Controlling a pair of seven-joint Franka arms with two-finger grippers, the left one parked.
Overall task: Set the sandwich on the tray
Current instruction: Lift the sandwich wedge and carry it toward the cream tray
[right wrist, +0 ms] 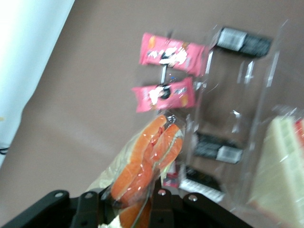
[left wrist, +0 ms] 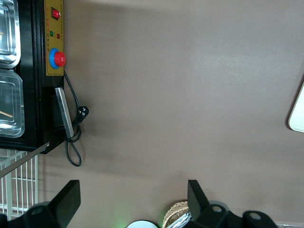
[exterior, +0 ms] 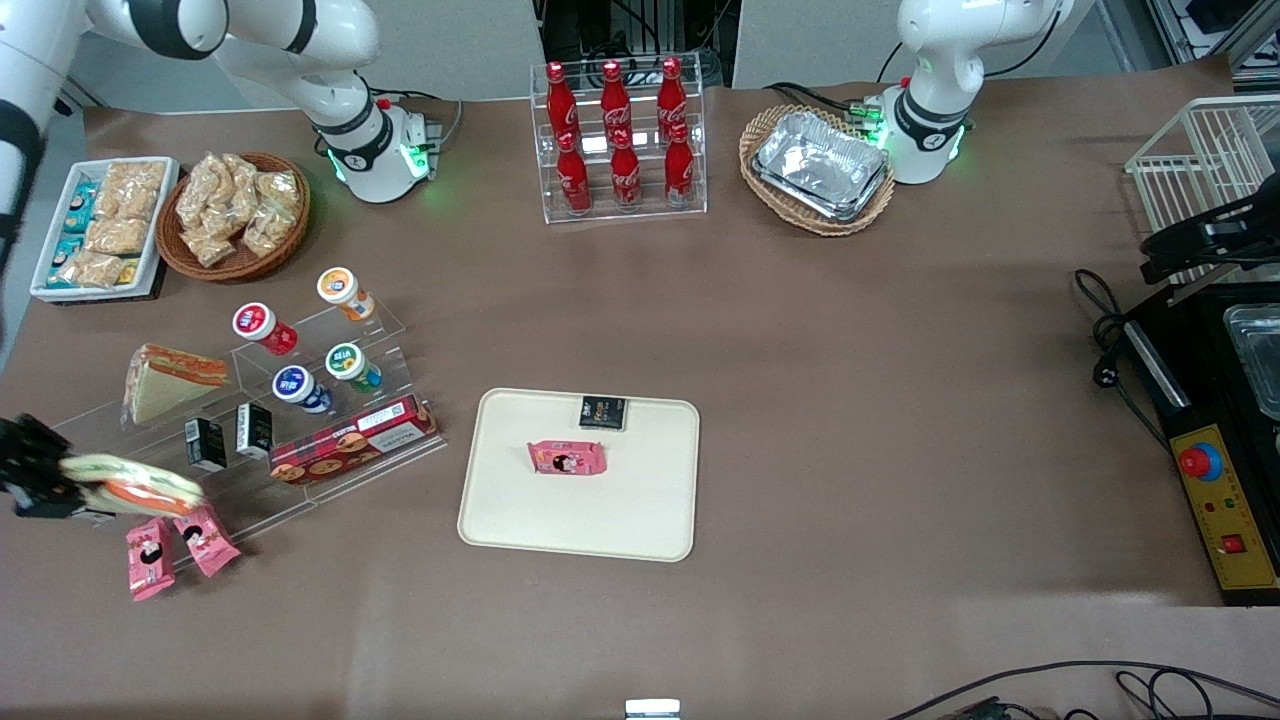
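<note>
a brown-covered table (exterior: 800, 400) fills the scene, with snack displays toward the working arm's end and open cloth elsewhere. the gripper (exterior: 40, 480) sits at that end, near the table's edge and beside the clear acrylic display steps (exterior: 330, 400); the right wrist view shows its fingers (right wrist: 161, 202) clamped on the sandwich (exterior: 135, 485), whose orange filling stripe (right wrist: 142, 161) faces the camera. the sandwich appears lifted clear of the table, above two pink snack packets (exterior: 180, 550). a second, stubbier wedge sandwich (exterior: 170, 380) rests on the steps, farther from the front camera.

the tray (exterior: 640, 520) lies near the table's middle, well apart from the gripper, and already carries a pink packet (exterior: 567, 458) and a small black box (exterior: 603, 412) at its rim farther from the camera. the step in hand is judged to be the carry. to do it well, raise the load enough to pass the red biscuit box (exterior: 352, 440) and the steps' corner, then travel toward the tray over the bare cloth nearer the camera. the freest landing room is the tray's nearer half; lower flat there, inside the low rim, clear of the pink packet. the soft wrap may sag or slip, so a slow, level transfer seems prudent.
</note>
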